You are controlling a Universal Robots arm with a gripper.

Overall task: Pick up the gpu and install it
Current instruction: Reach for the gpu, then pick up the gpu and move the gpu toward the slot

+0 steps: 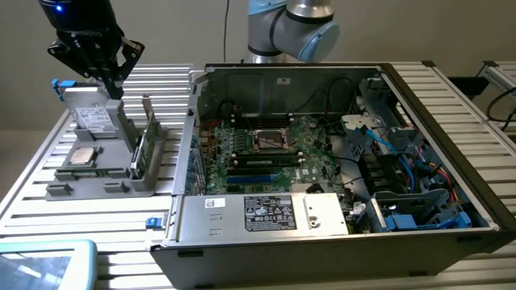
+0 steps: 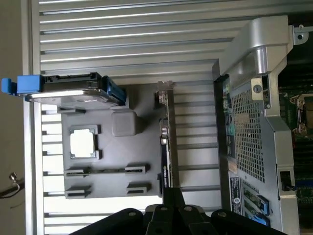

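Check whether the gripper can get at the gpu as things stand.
Probably yes. The gpu stands on edge in the grey holder with nothing over its upper edge, and the gripper hangs above the holder. Its jaws are shut, though, so it would have to open first.

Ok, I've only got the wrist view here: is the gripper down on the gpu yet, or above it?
Observer: Above. The gripper, shut, hangs over the grey holder, clear of the gpu standing on edge in it.
Operator: And where it's meant to go?
Observer: The long blue slot on the motherboard looks empty.
Operator: Anything else nearby?
Observer: A teal-framed screen lies at the exterior view's lower left, in front of the holder.
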